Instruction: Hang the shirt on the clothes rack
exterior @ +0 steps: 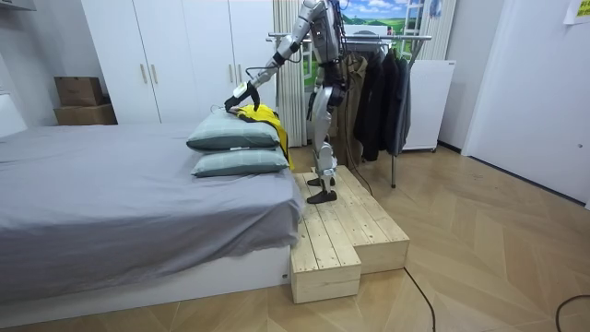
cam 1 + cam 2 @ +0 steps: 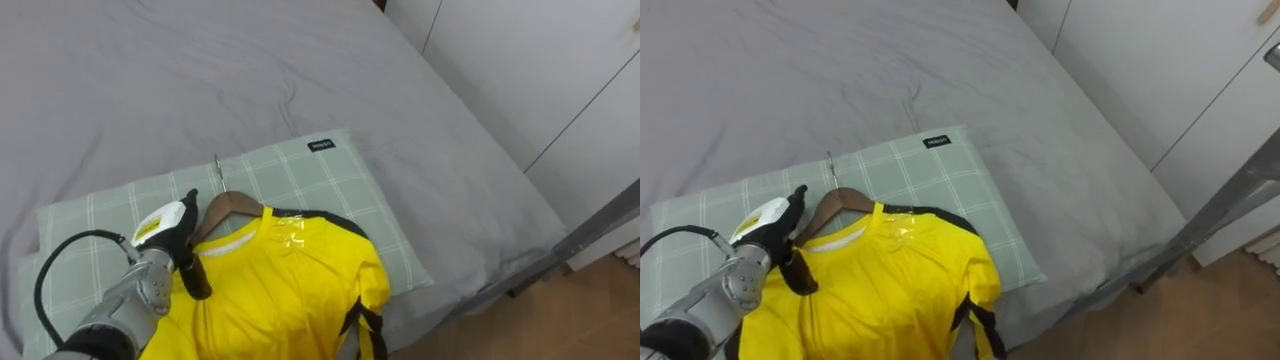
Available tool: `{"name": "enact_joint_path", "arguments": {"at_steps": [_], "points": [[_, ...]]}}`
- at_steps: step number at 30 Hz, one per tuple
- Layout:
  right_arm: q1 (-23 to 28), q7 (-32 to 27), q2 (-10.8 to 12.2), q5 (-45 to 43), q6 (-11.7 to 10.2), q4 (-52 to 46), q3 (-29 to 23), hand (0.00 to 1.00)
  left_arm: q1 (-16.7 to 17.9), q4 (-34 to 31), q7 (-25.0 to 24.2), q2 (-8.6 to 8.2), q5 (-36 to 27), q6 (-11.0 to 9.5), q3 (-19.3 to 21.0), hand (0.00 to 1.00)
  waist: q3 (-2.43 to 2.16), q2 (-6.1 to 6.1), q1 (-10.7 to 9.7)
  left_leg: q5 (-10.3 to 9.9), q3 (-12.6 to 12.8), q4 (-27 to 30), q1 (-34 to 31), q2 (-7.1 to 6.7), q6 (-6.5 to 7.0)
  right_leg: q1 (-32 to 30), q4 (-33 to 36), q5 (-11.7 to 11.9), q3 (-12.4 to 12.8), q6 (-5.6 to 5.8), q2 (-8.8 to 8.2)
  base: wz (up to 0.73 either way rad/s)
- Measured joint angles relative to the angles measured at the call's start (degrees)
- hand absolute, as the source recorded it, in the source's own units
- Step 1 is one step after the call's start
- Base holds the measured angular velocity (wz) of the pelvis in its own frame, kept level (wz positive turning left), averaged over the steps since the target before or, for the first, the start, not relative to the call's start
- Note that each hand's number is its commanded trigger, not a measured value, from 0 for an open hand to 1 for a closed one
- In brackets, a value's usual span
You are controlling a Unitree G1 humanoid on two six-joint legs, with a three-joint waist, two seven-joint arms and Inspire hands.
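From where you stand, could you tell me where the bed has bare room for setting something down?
The grey sheet beyond the pillow is bare, also the strip right of it. The pillow itself is crowded: yellow shirt, hanger, left hand.

Left hand (image 2: 168,243): dark fingers, white plate on its back (with a small yellow mark)
Forearm: silver-grey metal in jointed segments
Cable: black, arching in a loop beside the wrist
Torso and legs: silver-grey, darker at the joints

Two checked pillows (image 1: 232,135) stacked on a grey bed (image 2: 200,70). White wardrobe (image 1: 175,55) behind it, wooden platform (image 1: 346,235) just beside.
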Motion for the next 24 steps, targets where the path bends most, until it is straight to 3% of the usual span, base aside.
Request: {"name": "enact_joint_path", "arguments": {"at_steps": [10,24], "points": [[0.25,-0.41,-0.05,0.22,-0.07,-0.05,-0.02,0.0,0.0,0.0,-0.23,0.01,-0.62,0.67,0.0,0.0,-0.01,0.11,-0.08,0.03,0.13,-0.2,0.06,-0.02,-0.04,0.05,-0.16,0.1,-0.09,-0.13,0.16,0.0],[0.06,1.0,-0.11,-0.09,0.74,-0.01,-2.05,0.0,0.07,0.02,-9.18,-0.02,-2.17,2.49,0.15,0.0,0.02,0.33,0.38,0.02,-0.03,-0.4,-0.8,0.63,-0.06,-0.56,-1.09,1.35,-0.29,-0.41,0.67,0.0]]}}
